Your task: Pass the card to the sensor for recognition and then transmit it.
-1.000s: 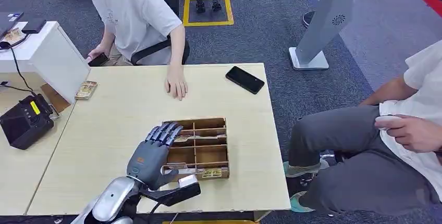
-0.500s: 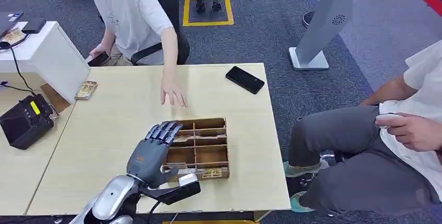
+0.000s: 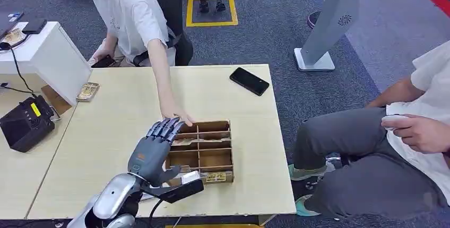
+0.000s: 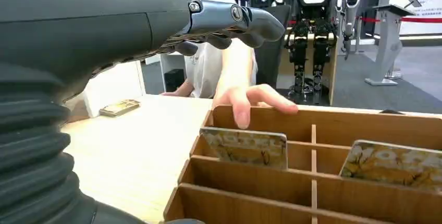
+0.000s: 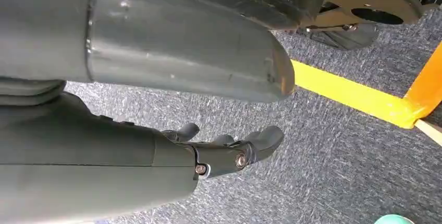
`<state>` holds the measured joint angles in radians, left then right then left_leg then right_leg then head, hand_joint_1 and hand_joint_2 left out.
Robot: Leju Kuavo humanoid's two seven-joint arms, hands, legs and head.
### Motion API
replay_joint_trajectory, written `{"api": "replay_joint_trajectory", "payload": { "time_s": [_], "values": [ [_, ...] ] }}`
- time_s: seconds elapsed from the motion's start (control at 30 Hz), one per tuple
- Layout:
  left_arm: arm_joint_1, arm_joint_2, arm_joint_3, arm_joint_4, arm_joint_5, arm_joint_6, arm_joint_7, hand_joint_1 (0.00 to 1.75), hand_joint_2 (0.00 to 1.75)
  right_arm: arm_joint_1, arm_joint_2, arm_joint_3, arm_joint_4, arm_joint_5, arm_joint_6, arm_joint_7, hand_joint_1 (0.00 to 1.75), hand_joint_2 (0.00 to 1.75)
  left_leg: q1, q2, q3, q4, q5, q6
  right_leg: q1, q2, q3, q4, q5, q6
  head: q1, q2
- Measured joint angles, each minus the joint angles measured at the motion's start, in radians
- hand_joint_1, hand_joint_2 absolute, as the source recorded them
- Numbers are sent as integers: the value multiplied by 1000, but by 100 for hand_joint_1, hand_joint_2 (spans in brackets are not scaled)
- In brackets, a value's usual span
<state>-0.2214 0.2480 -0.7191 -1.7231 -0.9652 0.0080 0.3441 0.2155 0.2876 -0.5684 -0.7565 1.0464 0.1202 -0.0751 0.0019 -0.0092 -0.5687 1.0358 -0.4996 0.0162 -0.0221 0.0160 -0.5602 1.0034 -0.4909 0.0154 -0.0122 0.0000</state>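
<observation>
A wooden divided box (image 3: pixel 212 123) sits on the table near its front edge. Patterned cards stand in its slots: one (image 4: pixel 244 147) toward the far left and another (image 4: pixel 394 164) beside it, plus a card (image 3: pixel 216 176) in the nearest row. My left hand (image 3: pixel 154 151) hovers over the box's left side with its fingers (image 4: pixel 234 21) stretched out and apart, holding nothing. A person's hand (image 3: pixel 178 114) touches the box's far left corner, just beyond my fingertips. My right hand (image 5: pixel 208 156) hangs over the carpet, loosely spread and holding nothing.
A black device with a yellow label (image 3: pixel 24 123) sits on the side table at left, next to a white box (image 3: pixel 48 55) and a small card stack (image 3: pixel 87 91). A black phone (image 3: pixel 249 81) lies at the far right corner. A second person (image 3: pixel 403 148) sits to the right.
The person across the table leaned in and reached from the table's middle to the box's far left corner. My left hand shifted slightly along the box's left side.
</observation>
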Motion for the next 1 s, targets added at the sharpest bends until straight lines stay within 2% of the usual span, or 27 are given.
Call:
{"api": "replay_joint_trajectory", "payload": {
  "time_s": [1.0],
  "values": [
    [-27, -1, 3, 1, 10, -3, 0, 0, 175, -25, -9, 5, 47, -10, -29, -7, 0, 0, 0, 0, 0, 0, 0, 0, 0, 0, 0, 0, 0, 0, 0, 0]
  ]
}}
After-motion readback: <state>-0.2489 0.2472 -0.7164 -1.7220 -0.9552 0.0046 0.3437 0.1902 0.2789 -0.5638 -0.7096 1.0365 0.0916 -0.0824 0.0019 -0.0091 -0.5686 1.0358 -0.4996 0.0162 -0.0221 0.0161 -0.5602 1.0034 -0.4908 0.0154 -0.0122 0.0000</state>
